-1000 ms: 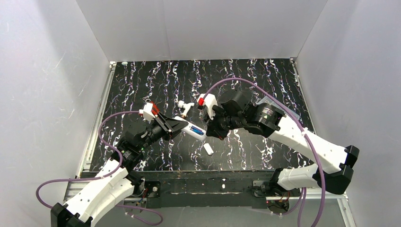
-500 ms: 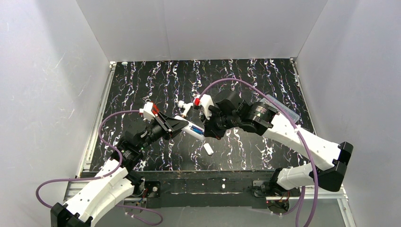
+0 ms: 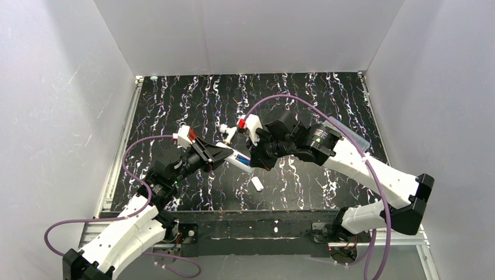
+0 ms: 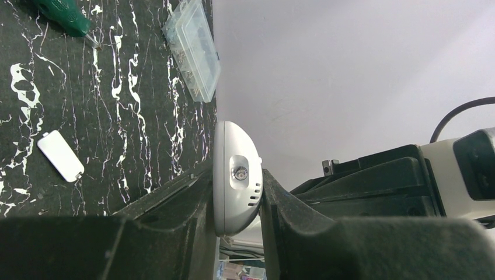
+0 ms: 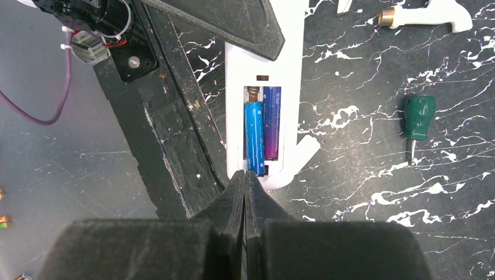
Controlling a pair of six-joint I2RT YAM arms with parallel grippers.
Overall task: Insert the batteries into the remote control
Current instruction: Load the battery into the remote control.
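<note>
My left gripper is shut on the white remote control and holds it above the table; one rounded end of the remote shows between the fingers in the left wrist view. In the right wrist view the remote faces up with its recess open. A blue battery and a purple battery lie side by side in it. My right gripper is shut and empty, its tips against the near end of the blue battery; it also shows in the top view.
The small white battery cover lies on the table below the remote, also in the left wrist view. A green-handled screwdriver, a white pipe fitting and a clear plastic box lie on the black marbled table.
My right gripper has moved left, up to the remote's free end. The left arm and the remote have stayed put.
</note>
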